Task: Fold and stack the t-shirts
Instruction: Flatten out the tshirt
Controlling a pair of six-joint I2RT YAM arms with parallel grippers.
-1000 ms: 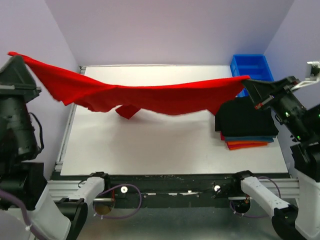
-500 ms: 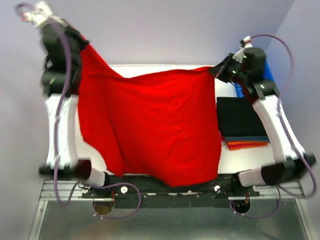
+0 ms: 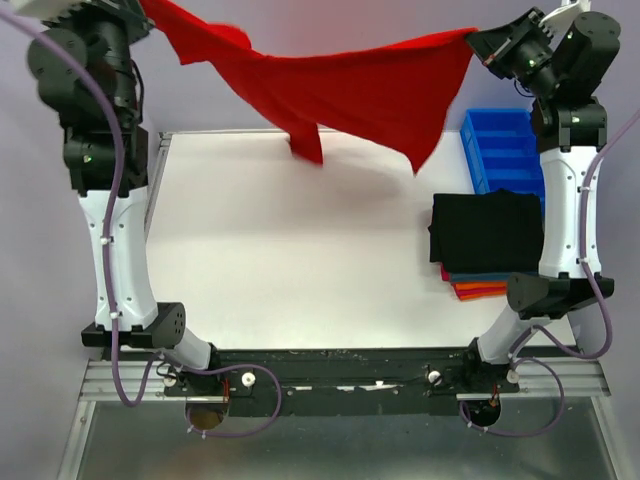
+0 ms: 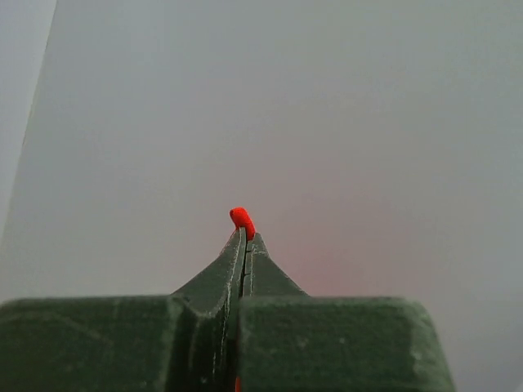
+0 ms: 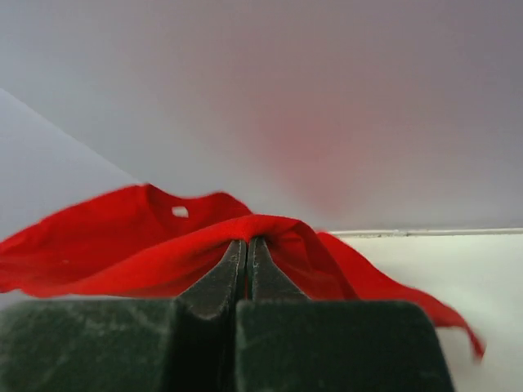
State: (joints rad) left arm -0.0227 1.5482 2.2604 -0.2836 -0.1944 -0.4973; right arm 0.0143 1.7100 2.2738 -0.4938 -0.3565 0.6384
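The red t-shirt (image 3: 350, 85) hangs stretched in the air above the far edge of the table, held at both ends. My left gripper (image 3: 148, 8) is shut on its left corner at the top left; a red nub (image 4: 242, 220) pokes out of the jaw tips. My right gripper (image 3: 478, 40) is shut on its right corner at the top right; the red cloth (image 5: 163, 245) spreads behind the tips. A stack of folded shirts, black on top (image 3: 488, 232), blue and orange (image 3: 480, 290) under it, lies at the table's right side.
A blue plastic bin (image 3: 505, 150) stands at the far right, behind the stack. The white table (image 3: 290, 260) lies below the raised shirt. Both arms stand tall at the table's sides.
Both arms have carried the red shirt away. It hung down over the table half a second ago; now it is swung toward the back wall.
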